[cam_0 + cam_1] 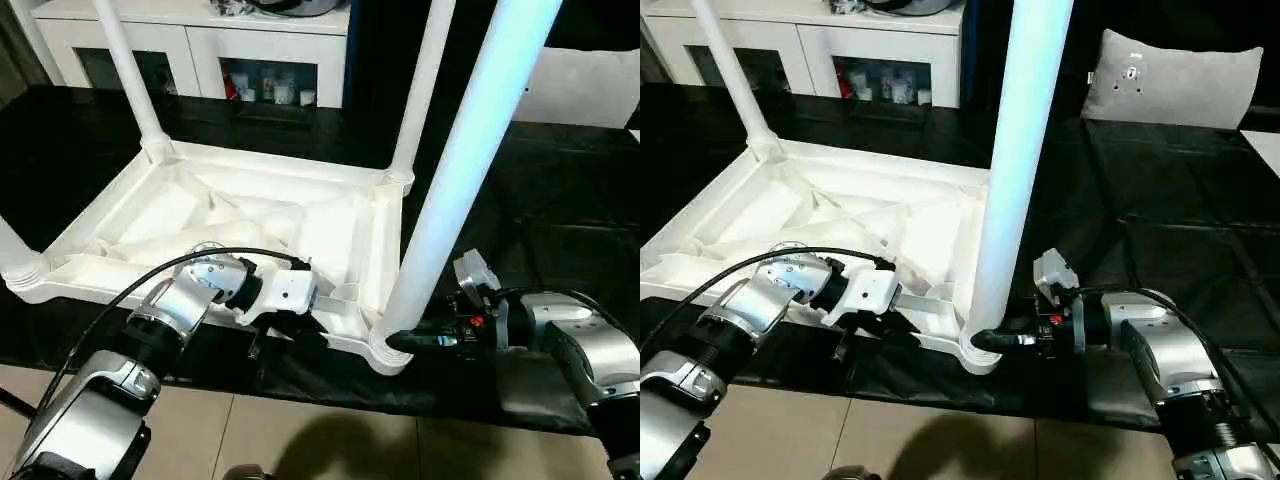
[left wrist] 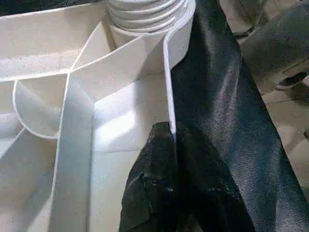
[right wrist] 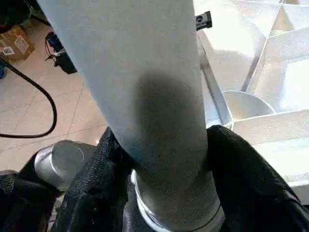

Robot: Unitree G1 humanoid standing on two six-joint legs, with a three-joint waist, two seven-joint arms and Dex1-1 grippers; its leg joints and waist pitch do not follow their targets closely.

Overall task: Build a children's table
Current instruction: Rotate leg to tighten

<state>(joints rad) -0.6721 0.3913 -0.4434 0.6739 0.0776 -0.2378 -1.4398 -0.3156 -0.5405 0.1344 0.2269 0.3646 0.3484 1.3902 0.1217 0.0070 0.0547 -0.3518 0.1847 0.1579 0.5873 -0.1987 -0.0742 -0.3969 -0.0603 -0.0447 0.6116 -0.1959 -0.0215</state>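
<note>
Now the white plastic square table top (image 1: 250, 215) lies upside down, X-ribbed underside up, on a black sheet (image 1: 560, 210) spread over a raised work table. Counted: one top, four long tapered white legs standing in its corner sockets, two tools. The near-right leg (image 1: 470, 170) rises tall from its socket; three others show, at the far left (image 1: 130, 70), the far right (image 1: 430, 70) and the near left (image 1: 15, 255).

The left tool (image 2: 171, 145) is clamped together on the thin near rim of the top, one finger each side. The right tool (image 3: 169, 169) straddles the base of the near-right leg, fingers either side; whether they grip firmly I cannot tell.

Judged risk: if that leg is only partly seated, a sideways push from the right tool could tilt it, or drag the light top across the slippery sheet should the left pinch slip
</note>
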